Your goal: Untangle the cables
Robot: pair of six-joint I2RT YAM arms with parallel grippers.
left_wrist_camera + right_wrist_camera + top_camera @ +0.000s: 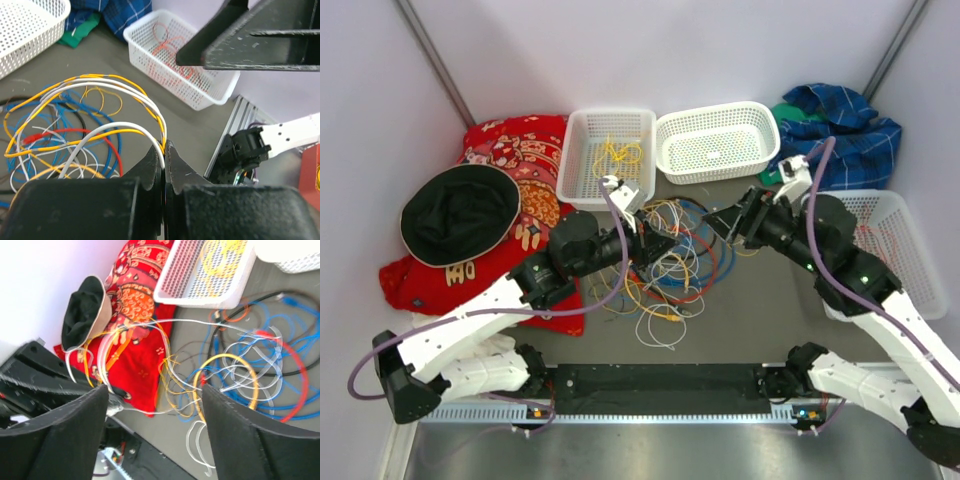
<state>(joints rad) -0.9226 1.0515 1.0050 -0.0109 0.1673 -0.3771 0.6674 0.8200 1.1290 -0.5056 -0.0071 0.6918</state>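
Observation:
The cables (672,268) lie as a tangle of yellow, blue, white, red and black loops on the grey table between the arms. My left gripper (658,243) is at the tangle's left side. In the left wrist view it (164,150) is shut on a white and a yellow cable that arch up from the pile (75,125). My right gripper (722,223) hangs open and empty above the tangle's right edge. In the right wrist view its jaws (154,390) stand wide apart over the cables (260,355), touching nothing.
A white basket (570,150) holding yellow cables and an empty white basket (715,108) stand at the back. A third basket (905,200) at the right holds red cables (172,52). A red cloth (510,165) with a black hat (460,212) lies left. A blue plaid cloth (845,130) lies back right.

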